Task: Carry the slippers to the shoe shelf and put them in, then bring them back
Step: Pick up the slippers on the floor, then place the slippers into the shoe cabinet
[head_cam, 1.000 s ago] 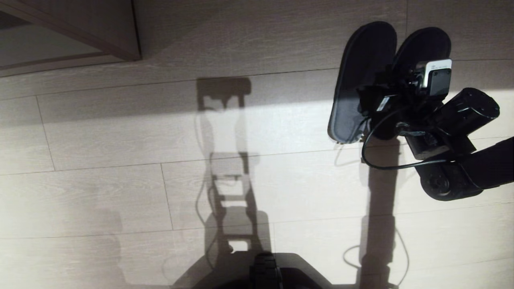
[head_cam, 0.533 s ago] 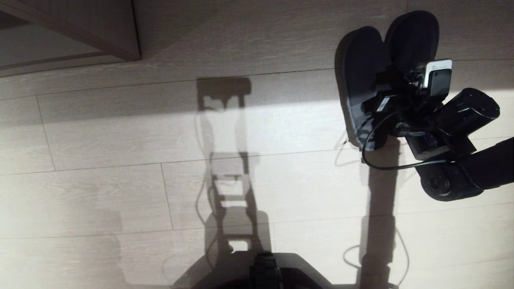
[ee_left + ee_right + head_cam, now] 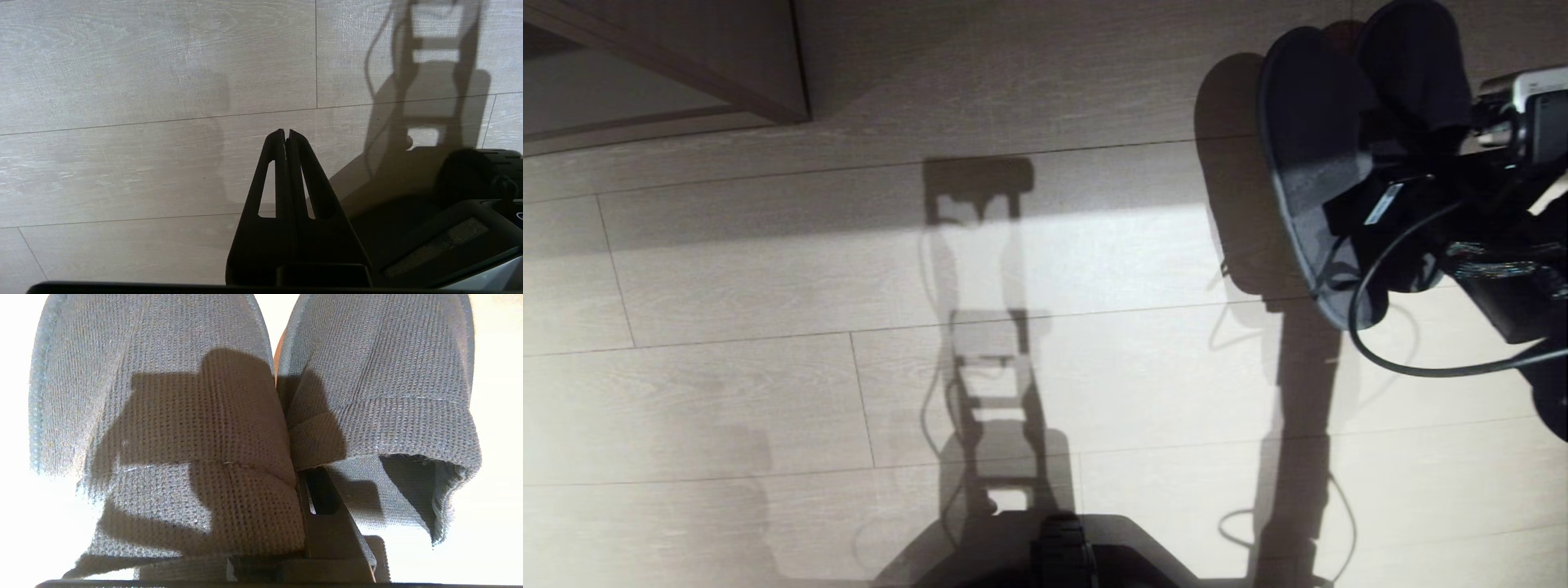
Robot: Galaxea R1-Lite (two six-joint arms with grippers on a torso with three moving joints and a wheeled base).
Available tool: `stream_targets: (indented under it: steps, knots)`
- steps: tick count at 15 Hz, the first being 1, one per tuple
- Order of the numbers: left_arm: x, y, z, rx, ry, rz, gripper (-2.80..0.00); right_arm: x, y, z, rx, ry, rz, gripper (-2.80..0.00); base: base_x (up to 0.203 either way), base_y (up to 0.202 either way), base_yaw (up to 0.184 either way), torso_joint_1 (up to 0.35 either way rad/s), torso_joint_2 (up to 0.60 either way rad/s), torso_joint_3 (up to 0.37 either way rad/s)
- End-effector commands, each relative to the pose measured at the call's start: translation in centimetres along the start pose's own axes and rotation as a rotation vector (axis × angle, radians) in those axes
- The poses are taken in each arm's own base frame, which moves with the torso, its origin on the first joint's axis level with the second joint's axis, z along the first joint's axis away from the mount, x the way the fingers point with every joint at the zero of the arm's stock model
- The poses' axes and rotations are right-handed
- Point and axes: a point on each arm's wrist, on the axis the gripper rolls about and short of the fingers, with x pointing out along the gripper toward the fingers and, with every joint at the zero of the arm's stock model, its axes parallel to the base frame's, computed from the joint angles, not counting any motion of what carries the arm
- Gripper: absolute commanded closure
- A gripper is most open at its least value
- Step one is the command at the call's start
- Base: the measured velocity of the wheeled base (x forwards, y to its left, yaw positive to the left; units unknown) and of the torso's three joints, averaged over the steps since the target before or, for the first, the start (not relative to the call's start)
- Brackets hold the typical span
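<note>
The two grey-blue knitted slippers hang side by side, pinched together at their inner edges by my right gripper. One dark finger lies inside the opening of one slipper; the other finger is hidden under the fabric. In the head view the slippers are at the far right, lifted off the floor, dark uppers facing the camera and toes pointing away. Their shadow lies on the floor beside them. My left gripper is shut and empty, hanging over bare floor. I cannot tell whether the shoe shelf is in view.
A corner of beige wood-grain board furniture stands at the far left of the head view. Pale plank floor spreads in front of me, crossed by my own shadow. My base shows at the near edge.
My right gripper has shut on the slippers and raised them off the floor. They have shifted toward the right edge of the head view, uppers still toward the camera.
</note>
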Motion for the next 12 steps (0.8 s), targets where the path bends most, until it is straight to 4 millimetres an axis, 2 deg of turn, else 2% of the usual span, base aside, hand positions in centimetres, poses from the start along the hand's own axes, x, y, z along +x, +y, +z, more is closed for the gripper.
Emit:
stream_targets:
  steps: [1,3,5,8,10,12]
  knots:
    - [0.0,0.0,0.0,0.001,0.0,0.0,0.0,-3.9,-1.2,4.9,0.006,-0.072,-0.01,0.0,0.0,0.0,0.0,0.0,0.0,0.0]
    - [0.0,0.0,0.0,0.001,0.0,0.0,0.0,-7.3,-1.7,6.7,0.015,-0.047,0.006,0.0,0.0,0.0,0.0,0.0,0.0,0.0]
    - [0.0,0.0,0.0,-0.001,0.001,0.0,0.0,-9.8,-1.9,7.6,0.018,-0.005,0.019,0.0,0.0,0.0,0.0,0.0,0.0,0.0]
    - [0.0,0.0,0.0,-0.001,0.001,0.0,0.0,-16.4,-3.0,11.2,0.021,-0.047,0.015,0.0,0.0,0.0,0.0,0.0,0.0,0.0]
    - [0.0,0.0,0.0,-0.001,0.0,0.0,0.0,-20.2,-3.3,12.0,0.02,-0.053,0.013,0.0,0.0,0.0,0.0,0.0,0.0,0.0]
    - [0.0,0.0,0.0,-0.002,0.0,0.0,0.0,-23.4,-3.4,11.8,0.015,-0.022,0.009,0.0,0.0,0.0,0.0,0.0,0.0,0.0]
